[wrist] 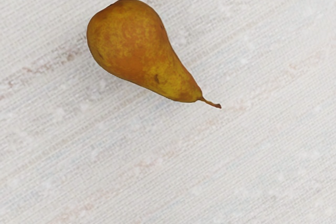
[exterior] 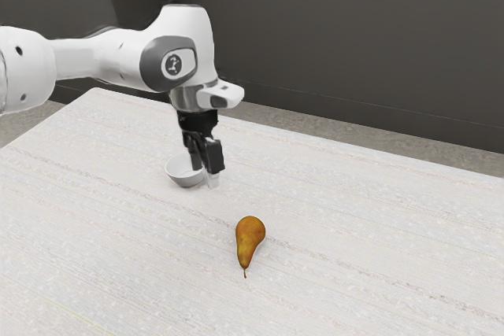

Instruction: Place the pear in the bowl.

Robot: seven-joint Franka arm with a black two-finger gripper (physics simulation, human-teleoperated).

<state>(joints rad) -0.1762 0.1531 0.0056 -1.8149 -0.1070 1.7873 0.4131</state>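
The robot's gripper [exterior: 206, 179] points downward above the white table [exterior: 362, 226], its two black fingers spread apart with a gap between them and nothing pinched there. The arm [exterior: 122, 54] enters from the exterior view's left and bends down to the gripper.

The pear [exterior: 250, 234] lies on its side on the table, outside the bowl [exterior: 183, 181]. It rests nearer to the exterior camera than the bowl does, and farther toward the exterior view's right, apart from both the bowl and the gripper. In that view its rounded end is on the far side, while its narrow end and thin stem point to the near side. Its skin is golden brown, with greener yellow patches toward the neck, clearly visible in the wrist view.

The bowl is pale and stands upright on the table's far side, partly behind the gripper in the exterior view. Whether the two touch is hard to tell. Beyond the table's far edge come a strip of greyish floor [exterior: 331, 129] and a dark wall [exterior: 354, 45].
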